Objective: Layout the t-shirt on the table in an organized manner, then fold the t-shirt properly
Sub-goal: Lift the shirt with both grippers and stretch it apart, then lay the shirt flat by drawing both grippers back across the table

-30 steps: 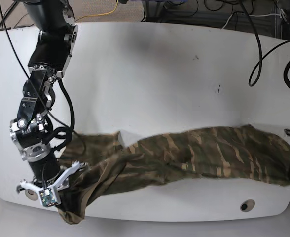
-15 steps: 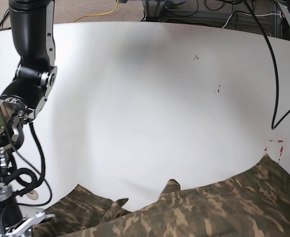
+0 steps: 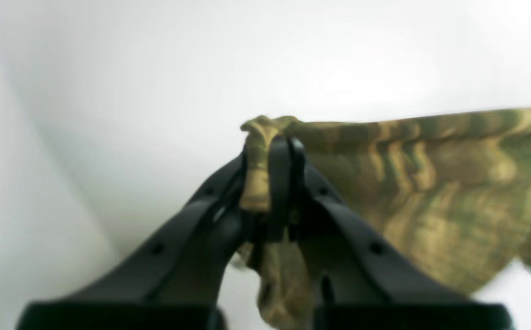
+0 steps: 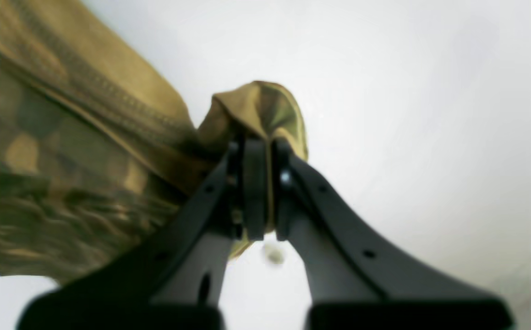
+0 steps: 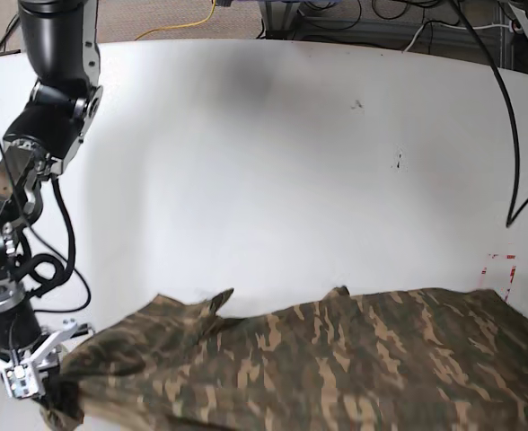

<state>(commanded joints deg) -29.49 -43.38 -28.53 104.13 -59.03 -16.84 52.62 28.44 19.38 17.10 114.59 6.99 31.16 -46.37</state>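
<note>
1. In the base view we see the t-shirt [image 5: 336, 359] stretched wide across the near edge of the bench [image 5: 273, 171], running from about 8 o'clock to 4 o'clock; its lower part and its right end are cut off by the frame.
2. Our right pincer [image 5: 44, 382] sits at about 8 o'clock in that view, at the shirt's left end. The fabric there bunches darkly, and the contact itself is hard to make out from this angle.
3. The right wrist view settles it: the right pincer [image 4: 258, 183] is clenched on a folded tan-green bit of the shirt [image 4: 86, 137], with cloth bulging out above the tips at 12 o'clock.
4. The left wrist view shows the left pincer [image 3: 272, 178] clamped on a gathered corner of the shirt [image 3: 430, 183], which fans away toward 3 o'clock over the white bench [image 3: 155, 68].
5. We cannot find the left pincer in the base view; it lies beyond the right edge.
6. Both wrist views are blurred, so seams and pattern detail stay vague.
</note>
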